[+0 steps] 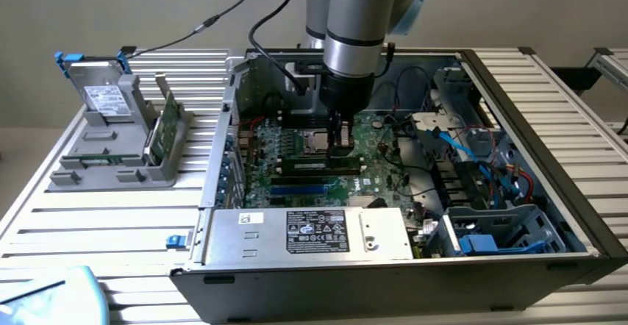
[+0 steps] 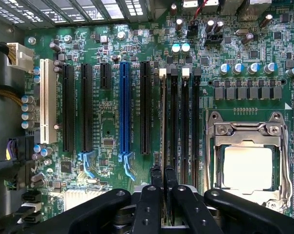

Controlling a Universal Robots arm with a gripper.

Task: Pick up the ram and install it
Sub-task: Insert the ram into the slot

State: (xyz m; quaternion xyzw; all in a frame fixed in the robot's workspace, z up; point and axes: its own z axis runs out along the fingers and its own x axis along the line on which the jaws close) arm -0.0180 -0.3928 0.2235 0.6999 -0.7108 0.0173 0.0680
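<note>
From my wrist I see the slim green ram stick (image 2: 162, 126) edge-on, clamped between my black fingers (image 2: 159, 181). It is lined along a black memory slot (image 2: 162, 73) with a white latch on the large green motherboard (image 2: 110, 124), near the silver processor socket (image 2: 247, 168). I cannot tell whether it is seated. The exterior view adds the open black computer case (image 1: 549, 112) on the slatted metal tabletop (image 1: 108, 215), with a grey rack (image 1: 118, 141) near the tabletop's edge at the exterior view's left. My arm (image 1: 358, 16) reaches straight down into the case.
</note>
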